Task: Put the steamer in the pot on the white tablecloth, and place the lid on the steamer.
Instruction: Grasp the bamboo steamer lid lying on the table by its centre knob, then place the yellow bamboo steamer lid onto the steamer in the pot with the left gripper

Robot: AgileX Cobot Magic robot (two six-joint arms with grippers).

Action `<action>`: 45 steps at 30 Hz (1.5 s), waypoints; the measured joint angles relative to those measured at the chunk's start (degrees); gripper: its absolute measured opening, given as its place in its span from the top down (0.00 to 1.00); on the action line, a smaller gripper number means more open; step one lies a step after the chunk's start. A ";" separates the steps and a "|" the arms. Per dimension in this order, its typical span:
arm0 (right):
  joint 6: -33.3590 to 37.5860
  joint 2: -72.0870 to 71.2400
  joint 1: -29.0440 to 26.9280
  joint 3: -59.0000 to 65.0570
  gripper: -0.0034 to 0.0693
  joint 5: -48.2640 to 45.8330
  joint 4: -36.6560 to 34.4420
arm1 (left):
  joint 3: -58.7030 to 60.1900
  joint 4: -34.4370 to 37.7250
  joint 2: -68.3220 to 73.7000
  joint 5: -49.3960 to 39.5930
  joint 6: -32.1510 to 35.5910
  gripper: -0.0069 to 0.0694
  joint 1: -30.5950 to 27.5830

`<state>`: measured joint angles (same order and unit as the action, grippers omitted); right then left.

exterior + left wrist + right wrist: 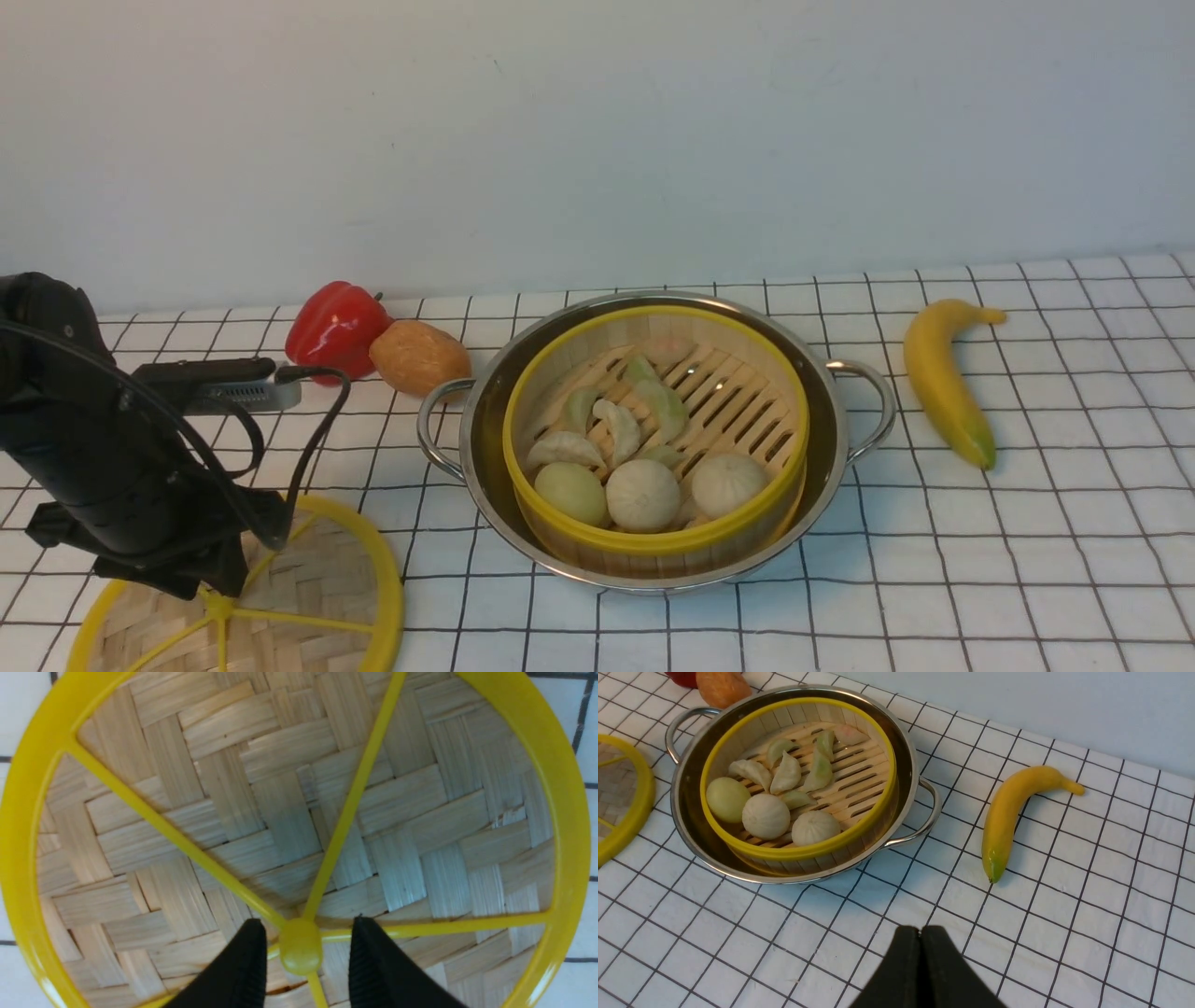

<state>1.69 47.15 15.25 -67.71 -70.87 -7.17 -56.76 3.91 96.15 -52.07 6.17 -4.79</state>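
At lid (261,812) hub: left claw (307,920) jaws spread | steamer (738,392) inside pot (483,429)

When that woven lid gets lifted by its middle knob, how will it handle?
Probably light: the lid is thin woven bamboo in a plastic rim. Likely stiff, since spokes brace it. Held only by the small smooth hub, between the left hand's open fingers, it might tilt or slip.

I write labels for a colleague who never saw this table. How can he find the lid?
Find the steel pot in the middle of the checked cloth, holding a deep slatted basket. Nearer and to its left, under the left arm's open tool, lies the lid: flat and woven with yellow spokes, not deep.
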 joint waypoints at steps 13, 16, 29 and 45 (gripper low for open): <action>0.02 0.00 0.00 0.00 0.95 0.00 -0.18 | 0.00 0.00 3.79 0.12 0.41 0.59 0.00; 0.02 0.00 0.00 0.00 0.95 0.00 -0.18 | 0.00 0.00 3.79 0.07 0.41 0.59 0.00; 0.02 0.00 0.00 0.00 0.94 0.00 -0.18 | -0.18 -0.75 3.79 -2.12 0.41 0.75 0.00; 0.02 -0.01 0.00 0.00 0.93 0.00 -1.23 | -15.99 -5.03 -1.36 -17.06 -0.58 0.75 0.00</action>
<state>1.72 47.14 15.25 -67.71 -70.87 -8.40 -72.74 -1.12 94.79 -69.13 5.59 -4.79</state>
